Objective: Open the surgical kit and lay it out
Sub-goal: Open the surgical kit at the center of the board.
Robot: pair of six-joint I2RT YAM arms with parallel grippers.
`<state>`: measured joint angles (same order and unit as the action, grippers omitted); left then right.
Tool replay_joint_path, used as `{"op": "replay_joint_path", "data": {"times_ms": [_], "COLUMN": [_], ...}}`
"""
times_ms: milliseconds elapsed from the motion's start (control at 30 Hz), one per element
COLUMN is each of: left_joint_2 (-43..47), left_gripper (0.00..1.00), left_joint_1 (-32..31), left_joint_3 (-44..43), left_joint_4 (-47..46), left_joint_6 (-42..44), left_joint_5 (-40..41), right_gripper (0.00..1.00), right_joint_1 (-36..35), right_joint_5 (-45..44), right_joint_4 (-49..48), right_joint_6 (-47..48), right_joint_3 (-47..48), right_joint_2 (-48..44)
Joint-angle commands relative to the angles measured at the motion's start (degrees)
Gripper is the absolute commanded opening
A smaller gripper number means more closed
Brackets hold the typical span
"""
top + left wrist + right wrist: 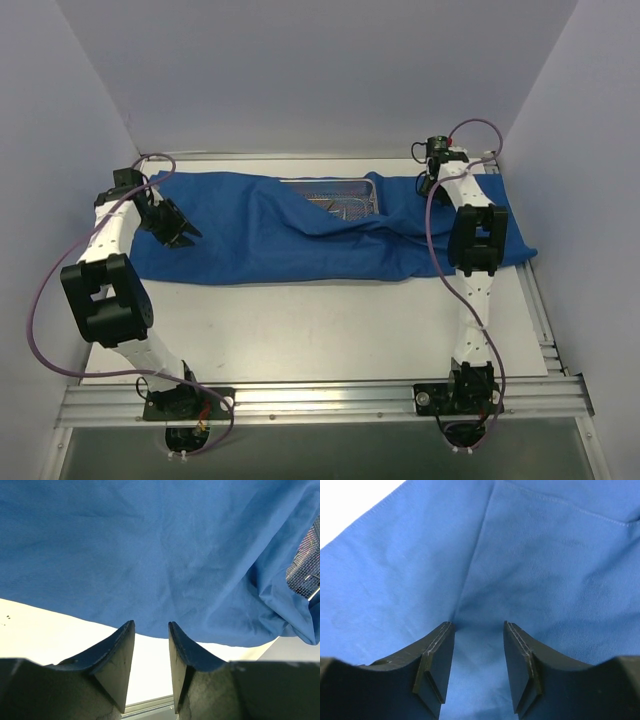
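Left end effector [180, 232] sits at the left of the top view, over the left end of the royal-blue cloth wrap [250, 235], tilted down toward the fabric. In the left wrist view this end effector [151, 625] has its two dark fingers [120, 655] spread, with only pale counter [50, 630] showing in the gap; the near hem of the cloth wrap [150, 545] lies just beyond the tips and fills the upper part of that frame. Right end effector [428, 185] is at the upper right of the top view, pointing down onto the far right part of the cloth, just beside the right end of the tray. In the right wrist view the right end effector [477, 625] also has its fingers [437, 660] standing apart, their pads facing each other across a gap filled by blue fabric [545, 555]; a crease runs down from the upper centre toward that gap. Whether the tips touch the cloth cannot be told. The cloth lies rumpled across the far half of the counter [330, 330], from left to right of the frame. The silver wire-mesh tray [345, 192] rests at upper centre, partly uncovered, with folds of cloth over its near side. A corner of the tray mesh [305, 565] shows at the right edge of the left wrist view. The tray contents are too small to identify.
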<state>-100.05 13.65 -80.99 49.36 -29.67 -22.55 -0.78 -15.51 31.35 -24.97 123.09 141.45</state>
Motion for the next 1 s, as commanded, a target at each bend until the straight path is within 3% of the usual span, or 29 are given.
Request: {"op": "replay_joint_path", "data": {"times_ms": [0,233,467,733,867,967], "left_joint_2": [1.6,2.1,3.1,3.2,3.0,2.9], "left_gripper": [0.43,0.53,0.54,0.54,0.54,0.54], "left_joint_1": [-0.2,-0.3,-0.5,-0.6,-0.8,-0.8], "left_joint_3": [-0.2,-0.2,-0.8,-1.3,-1.6,-1.7], "left_joint_4": [-0.8,-2.2,-2.0,-1.7,-1.7,-1.6], "left_joint_6": [0.4,1.3,2.2,2.2,2.2,2.3], "left_joint_5": [-0.9,-3.4,-3.4,-3.0,-2.9,-2.8], "right_gripper": [0.45,0.48,0.44,0.26,0.06,0.0], "right_joint_1": [0.2,0.3,0.4,0.5,0.5,0.5], "right_joint_5": [-0.2,-0.3,-0.7,-1.5,-1.7,-1.6], "right_joint_4": [-0.3,1.0,0.9,0.9,1.2,1.3], "right_joint_6": [0.5,0.4,0.6,0.7,0.5,0.4], "right_joint_3": [3.3,4.5,3.9,4.0,4.0,4.0], "right_joint_2": [0.4,2.8,3.5,1.9,0.8,-0.5]}}
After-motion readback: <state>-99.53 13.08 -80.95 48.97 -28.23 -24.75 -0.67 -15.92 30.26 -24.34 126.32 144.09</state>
